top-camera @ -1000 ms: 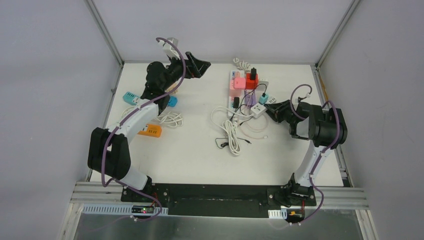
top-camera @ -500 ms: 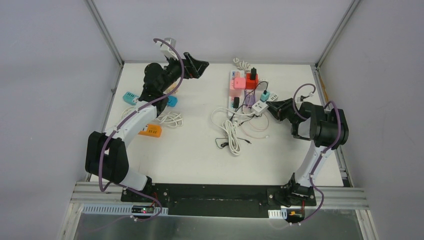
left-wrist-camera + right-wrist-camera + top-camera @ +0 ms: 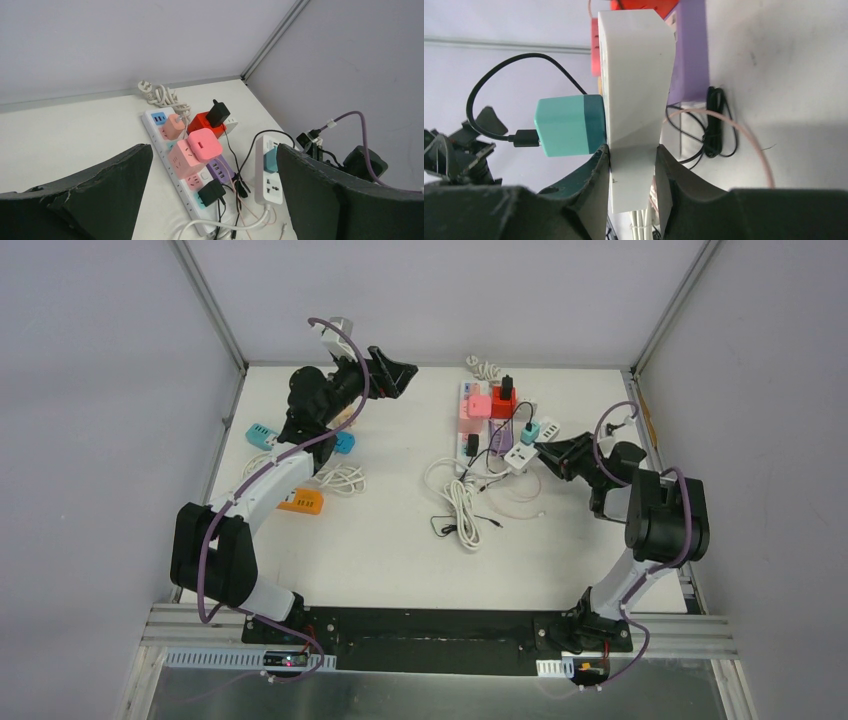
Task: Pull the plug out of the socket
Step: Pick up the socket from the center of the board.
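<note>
The socket (image 3: 636, 75) is a short white power strip, lifted on its side with my right gripper (image 3: 633, 160) shut on it. A teal plug (image 3: 569, 125) with a black lead sits in its face, just above my left finger. From above, the socket (image 3: 520, 455) and the teal plug (image 3: 529, 432) lie right of the long strip, with the right gripper (image 3: 545, 454) beside them. My left gripper (image 3: 398, 370) hovers open and empty high over the back left. In its wrist view the socket (image 3: 267, 175) and plug (image 3: 270, 159) show past the right finger.
A long white power strip (image 3: 466, 422) carries pink adapters and a black charger, with red and purple adapters beside it. A coiled white cable (image 3: 462, 498) and thin leads lie in front of it. Teal (image 3: 262, 434) and orange (image 3: 300, 502) adapters and another cable (image 3: 342, 478) lie at the left.
My right gripper has shifted slightly toward the back with the socket, and its forearm swung right. The left arm has barely moved.
</note>
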You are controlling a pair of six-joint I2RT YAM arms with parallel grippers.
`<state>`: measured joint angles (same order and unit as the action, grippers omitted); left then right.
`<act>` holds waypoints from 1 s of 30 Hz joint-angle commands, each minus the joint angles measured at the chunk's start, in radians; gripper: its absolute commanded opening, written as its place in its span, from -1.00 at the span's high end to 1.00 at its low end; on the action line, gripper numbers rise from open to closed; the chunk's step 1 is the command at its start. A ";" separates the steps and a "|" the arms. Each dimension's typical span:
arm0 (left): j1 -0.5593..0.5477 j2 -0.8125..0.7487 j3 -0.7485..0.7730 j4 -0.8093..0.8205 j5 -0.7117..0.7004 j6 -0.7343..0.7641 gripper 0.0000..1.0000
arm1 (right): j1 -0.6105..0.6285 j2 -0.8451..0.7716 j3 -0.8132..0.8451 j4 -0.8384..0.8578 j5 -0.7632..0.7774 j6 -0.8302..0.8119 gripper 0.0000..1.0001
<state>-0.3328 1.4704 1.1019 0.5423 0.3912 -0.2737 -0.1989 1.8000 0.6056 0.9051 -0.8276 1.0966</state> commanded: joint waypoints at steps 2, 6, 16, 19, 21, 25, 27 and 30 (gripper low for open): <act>-0.003 -0.043 0.004 0.028 -0.001 0.012 -0.98 | -0.004 -0.152 -0.027 -0.086 -0.084 -0.109 1.00; -0.003 -0.045 0.003 0.031 0.004 0.007 -0.98 | -0.001 -0.190 -0.038 -0.159 -0.084 -0.109 1.00; -0.003 -0.040 0.007 0.047 0.040 -0.018 -0.98 | 0.021 -0.299 -0.025 -0.347 -0.084 -0.109 1.00; -0.003 -0.037 0.015 0.047 0.073 -0.024 -0.98 | 0.026 -0.312 -0.022 -0.425 -0.084 -0.109 1.00; -0.003 -0.027 0.026 0.047 0.109 -0.041 -0.98 | 0.045 -0.311 -0.022 -0.493 -0.084 -0.109 1.00; -0.013 -0.004 0.046 0.055 0.193 -0.099 -0.97 | 0.116 -0.304 -0.044 -0.529 -0.084 -0.109 1.00; -0.040 -0.011 0.036 0.029 0.211 -0.085 -0.96 | 0.151 -0.284 -0.056 -0.542 -0.084 -0.109 1.00; -0.128 -0.046 -0.012 -0.073 0.187 0.022 -0.96 | 0.192 -0.263 -0.056 -0.594 -0.202 -0.447 1.00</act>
<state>-0.3687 1.4704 1.1046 0.5358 0.5335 -0.3321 -0.0566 1.5291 0.5545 0.3637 -0.8989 0.9005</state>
